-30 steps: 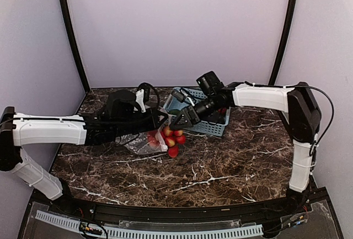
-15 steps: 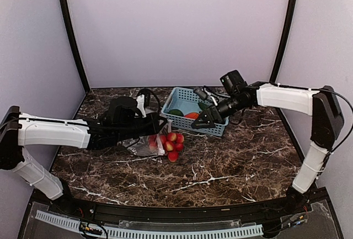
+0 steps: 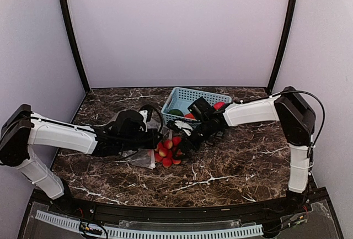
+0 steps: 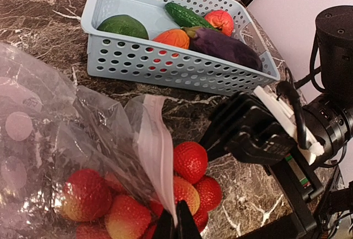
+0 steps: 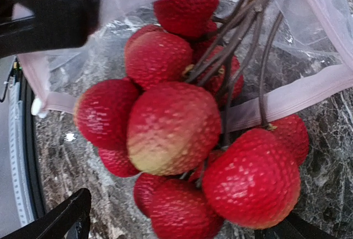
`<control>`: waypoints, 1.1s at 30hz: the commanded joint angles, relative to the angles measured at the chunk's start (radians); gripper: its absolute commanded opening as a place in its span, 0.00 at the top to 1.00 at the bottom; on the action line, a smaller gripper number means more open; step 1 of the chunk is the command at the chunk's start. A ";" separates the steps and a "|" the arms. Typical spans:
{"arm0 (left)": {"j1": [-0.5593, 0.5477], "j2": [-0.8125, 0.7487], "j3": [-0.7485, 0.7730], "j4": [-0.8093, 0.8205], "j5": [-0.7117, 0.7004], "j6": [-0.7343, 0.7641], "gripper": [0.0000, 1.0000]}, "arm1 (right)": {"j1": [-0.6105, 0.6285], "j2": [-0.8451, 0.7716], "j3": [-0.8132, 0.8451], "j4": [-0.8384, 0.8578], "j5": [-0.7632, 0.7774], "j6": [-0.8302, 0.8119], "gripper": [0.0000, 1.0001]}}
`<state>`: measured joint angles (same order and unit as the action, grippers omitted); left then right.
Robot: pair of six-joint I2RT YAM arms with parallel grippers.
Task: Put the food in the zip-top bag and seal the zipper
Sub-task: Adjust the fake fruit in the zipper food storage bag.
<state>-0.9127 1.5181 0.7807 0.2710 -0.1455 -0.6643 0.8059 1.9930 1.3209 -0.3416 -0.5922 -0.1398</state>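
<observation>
Left jaws clamp shut on the mouth edge of the zip-top bag [image 4: 49, 134] while right jaws gape wide around the cluster of red-yellow balls [image 3: 168, 153], gripping nothing, basket [image 4: 165, 68] at one o'clock.

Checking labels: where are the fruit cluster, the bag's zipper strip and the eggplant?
fruit cluster [image 5: 174, 126]: right wrist view, big central ball.
zipper strip [image 4: 154, 150]: left wrist view, mid-strip.
eggplant [image 4: 223, 48]: left wrist view, body middle.
</observation>
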 commanded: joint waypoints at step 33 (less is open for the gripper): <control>0.000 -0.116 -0.001 0.137 0.044 -0.072 0.99 | 0.008 0.119 0.188 0.188 -0.287 0.322 0.78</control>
<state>-0.9119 1.5024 0.7471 0.3355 -0.1326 -0.7189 0.8330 2.0472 1.4612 -0.2543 -0.8421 0.0780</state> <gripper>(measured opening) 0.012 0.238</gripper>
